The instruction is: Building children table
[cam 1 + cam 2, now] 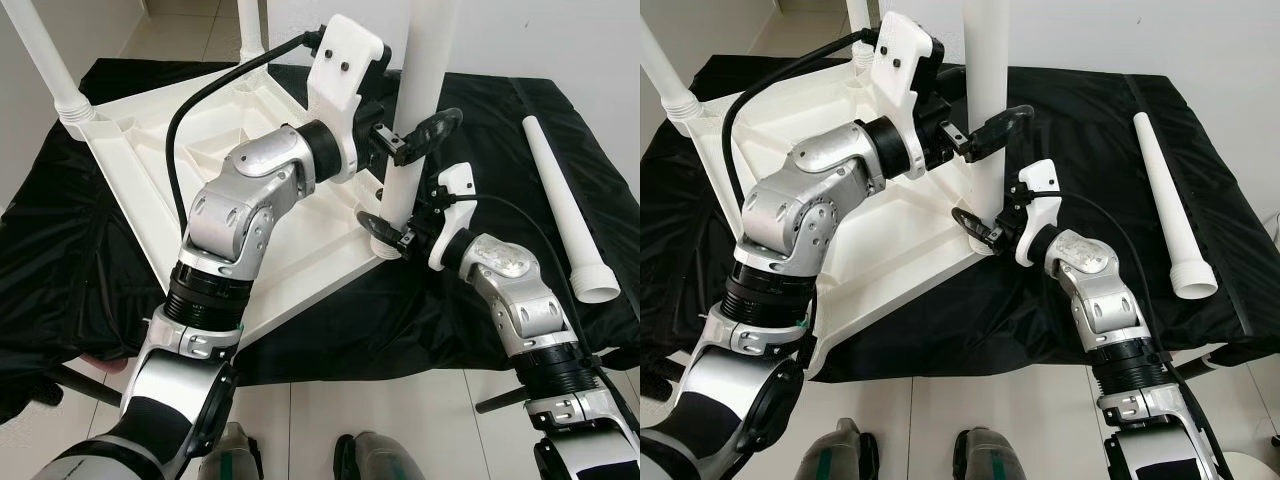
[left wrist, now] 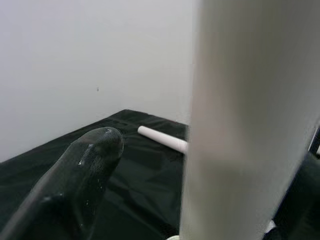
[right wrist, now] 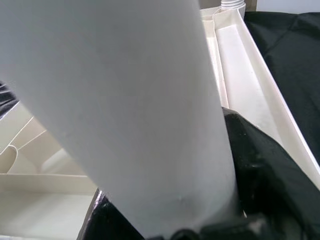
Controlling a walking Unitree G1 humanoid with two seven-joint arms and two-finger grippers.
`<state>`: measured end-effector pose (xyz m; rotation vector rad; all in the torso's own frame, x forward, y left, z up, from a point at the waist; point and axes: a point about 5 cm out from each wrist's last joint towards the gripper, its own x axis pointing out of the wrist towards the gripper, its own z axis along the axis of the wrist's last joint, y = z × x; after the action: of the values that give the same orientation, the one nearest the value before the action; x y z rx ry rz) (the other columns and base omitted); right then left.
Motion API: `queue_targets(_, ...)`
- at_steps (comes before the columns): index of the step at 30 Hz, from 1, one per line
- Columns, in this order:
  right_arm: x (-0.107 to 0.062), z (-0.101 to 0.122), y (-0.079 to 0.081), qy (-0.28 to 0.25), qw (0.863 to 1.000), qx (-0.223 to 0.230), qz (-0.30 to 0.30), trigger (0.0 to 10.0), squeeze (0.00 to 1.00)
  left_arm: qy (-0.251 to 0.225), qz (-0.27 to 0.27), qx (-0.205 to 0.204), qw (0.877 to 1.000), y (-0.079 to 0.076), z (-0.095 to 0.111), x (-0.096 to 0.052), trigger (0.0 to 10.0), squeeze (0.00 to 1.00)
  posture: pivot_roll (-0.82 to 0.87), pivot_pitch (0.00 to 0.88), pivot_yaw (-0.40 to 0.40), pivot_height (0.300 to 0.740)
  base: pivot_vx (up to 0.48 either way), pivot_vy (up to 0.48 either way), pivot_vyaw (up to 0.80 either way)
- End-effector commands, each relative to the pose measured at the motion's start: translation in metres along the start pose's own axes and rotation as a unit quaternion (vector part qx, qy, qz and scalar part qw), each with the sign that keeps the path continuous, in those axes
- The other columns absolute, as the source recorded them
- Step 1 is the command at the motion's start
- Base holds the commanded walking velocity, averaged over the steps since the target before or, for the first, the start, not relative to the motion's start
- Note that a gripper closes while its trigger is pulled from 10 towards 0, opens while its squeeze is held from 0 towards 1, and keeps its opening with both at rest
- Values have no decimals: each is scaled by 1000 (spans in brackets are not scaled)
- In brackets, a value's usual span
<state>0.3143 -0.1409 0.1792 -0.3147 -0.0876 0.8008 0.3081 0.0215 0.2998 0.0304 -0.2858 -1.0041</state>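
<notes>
- Nearest, at the bottom of the head views: robot's feet on pale floor tiles, just short of the black cloth that covers the low surface.
- Right end effector closed low around the upright leg, right at the collar where the leg meets the corner socket of the upturned tabletop; black fingers wrapped on both sides of the tube in the right wrist view.
- Left end effector open higher up around the same upright leg, one curved finger showing beside the white tube in the left wrist view.
- Step in hand, as a judgement: seating or twisting this third leg into the near right corner socket, right arm steadying it.
- Next move likely calls for a straight downward push or turn, keeping the leg plumb so the collar does not bind; then letting go and reaching for the spare leg.
- Spare leg lying loose on the cloth, well apart to the right, flared end toward the near edge.
- Farther off: fitted leg standing at the far left corner and another fitted leg at the back.
- Open room: bare cloth right of the tabletop; wall close behind, cloth edge near the spare leg's end.
</notes>
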Motion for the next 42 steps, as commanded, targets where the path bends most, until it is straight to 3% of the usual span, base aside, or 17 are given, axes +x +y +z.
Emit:
queue_targets(1,-1,-1,-1,0,1000,-6,2,10000,0,6,24,17,1000,2,4,0,0,0,-119,1,-3,740,0,0,0)
queue_targets(12,-2,1,-7,-1,1000,-8,-11,10000,0,9,19,17,1000,2,6,-1,0,0,-119,15,-6,740,0,0,0)
queue_targets(18,-2,2,-10,-4,1000,-8,-26,10000,0,16,26,37,999,4,6,-2,0,0,-117,23,-4,740,0,0,0)
queue_targets(19,0,3,-14,-10,999,-5,-49,10000,0,22,38,47,998,6,6,-2,1725,0,-118,23,-4,740,0,0,0)
queue_targets(20,0,3,-14,-10,999,-5,-49,10000,0,22,38,47,998,6,6,-2,1725,0,-118,23,-4,740,0,0,0)
queue_targets(21,2,6,-21,-19,996,-1,-93,10000,1000,28,55,60,996,10,7,-1,10000,0,-119,24,-3,740,0,0,0)
queue_targets(29,13,11,-16,-38,988,-1,-152,10000,1000,14,83,84,993,11,20,4,10000,0,-115,32,-2,740,0,0,0)
queue_targets(35,24,18,-7,-68,975,-3,-212,10000,984,-11,111,74,991,12,32,9,10000,0,-113,36,-5,740,0,0,0)
queue_targets(36,27,20,-3,-77,970,2,-229,10000,12,-16,119,67,990,12,34,10,10000,0,-113,36,-5,740,0,0,0)
queue_targets(38,29,20,-2,-81,968,5,-236,10000,12,-18,123,65,990,12,34,10,10000,0,-113,36,-5,740,0,0,0)
queue_targets(42,34,18,5,-94,949,4,-302,10000,0,-29,136,59,988,12,41,14,10000,0,-107,39,-12,740,0,0,0)
